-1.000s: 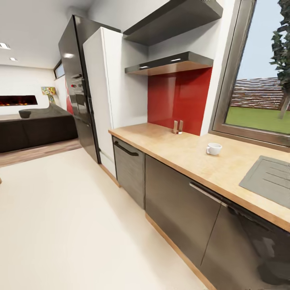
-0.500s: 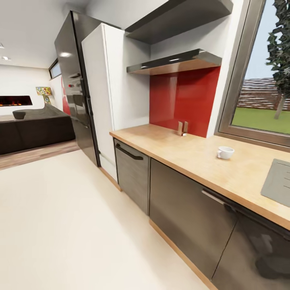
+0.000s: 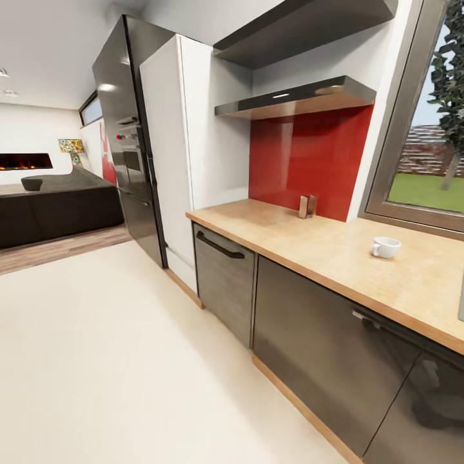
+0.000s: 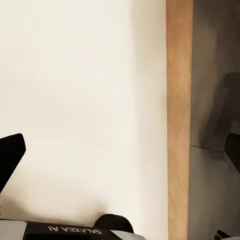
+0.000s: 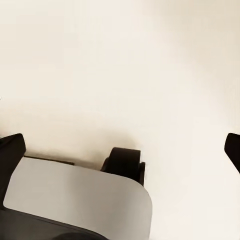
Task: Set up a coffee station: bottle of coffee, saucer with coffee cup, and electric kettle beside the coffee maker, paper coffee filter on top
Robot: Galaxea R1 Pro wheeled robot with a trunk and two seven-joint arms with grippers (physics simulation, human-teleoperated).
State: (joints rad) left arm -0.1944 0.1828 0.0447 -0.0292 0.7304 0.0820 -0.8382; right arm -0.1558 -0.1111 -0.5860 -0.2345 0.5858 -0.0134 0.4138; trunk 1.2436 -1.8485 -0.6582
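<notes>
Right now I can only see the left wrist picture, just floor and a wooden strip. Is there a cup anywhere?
Observer: Yes. In the head view, a white coffee cup stands upright on the kitchen countertop.
Operator: Is it on its little plate?
Observer: No, it sits straight on the bare wood.
Operator: What's my other hand doing?
Observer: The right gripper hangs wide open over the pale floor, holding nothing.

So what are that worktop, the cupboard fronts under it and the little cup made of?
The kitchen countertop looks like light wood or laminate, going by its grain. The cabinet fronts seem glossy dark lacquer, since they mirror the floor. The coffee cup is plain white, probably ceramic.
</notes>
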